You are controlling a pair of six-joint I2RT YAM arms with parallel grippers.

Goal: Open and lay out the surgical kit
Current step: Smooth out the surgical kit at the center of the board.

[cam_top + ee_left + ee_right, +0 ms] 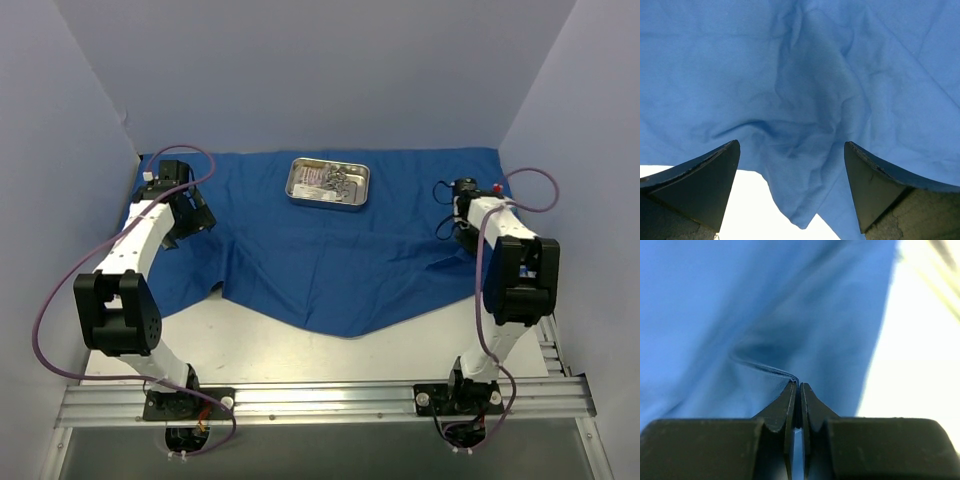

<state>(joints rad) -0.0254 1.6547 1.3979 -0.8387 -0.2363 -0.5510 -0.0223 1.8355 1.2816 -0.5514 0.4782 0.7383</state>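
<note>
Blue cloth wrap point(330, 270) lies spread; we see left gripper point(791, 144) parted above it, right gripper point(799, 385) clamping its fold.

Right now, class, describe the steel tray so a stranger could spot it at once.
Find the blue cloth spread over the table. Near its far edge, midway, sits a small rectangular steel tray. It alone is shiny, holding metal instruments.

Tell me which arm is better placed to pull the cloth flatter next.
Right. The right gripper is shut on a fold of the cloth near its right edge, so it could likely pull at once. The left gripper hangs open over the cloth, gripping nothing.
</note>
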